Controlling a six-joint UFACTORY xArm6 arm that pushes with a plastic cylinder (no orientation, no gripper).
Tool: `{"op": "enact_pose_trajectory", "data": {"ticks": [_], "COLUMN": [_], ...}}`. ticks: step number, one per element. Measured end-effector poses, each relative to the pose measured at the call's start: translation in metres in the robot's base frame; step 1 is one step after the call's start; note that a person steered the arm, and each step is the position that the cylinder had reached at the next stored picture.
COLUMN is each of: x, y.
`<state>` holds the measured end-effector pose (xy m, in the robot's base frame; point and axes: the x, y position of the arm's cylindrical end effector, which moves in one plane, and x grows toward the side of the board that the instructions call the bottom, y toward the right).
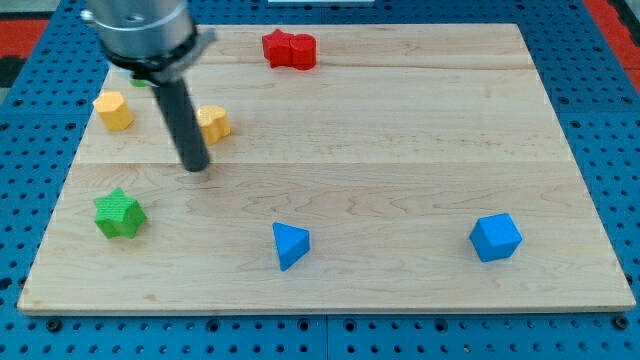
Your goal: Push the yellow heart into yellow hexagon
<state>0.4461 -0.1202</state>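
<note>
The yellow heart lies on the wooden board in the upper left part of the view. The yellow hexagon lies to its left, near the board's left edge. My tip rests on the board just below and slightly left of the yellow heart. The dark rod rises between the heart and the hexagon and hides the heart's left edge. I cannot tell whether the tip touches the heart.
A red block lies at the top centre. A green star lies at the lower left. A blue triangle lies at the bottom centre, a blue cube at the lower right. A green block peeks out behind the arm.
</note>
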Motion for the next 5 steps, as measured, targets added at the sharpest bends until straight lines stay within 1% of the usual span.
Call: {"op": "enact_pose_trajectory", "data": {"ticks": [1,2,3,4,5], "x": [-0.043,-0.064,-0.064,-0.057,-0.008], "y": [0.058,0.002,-0.101,-0.104,-0.065]}}
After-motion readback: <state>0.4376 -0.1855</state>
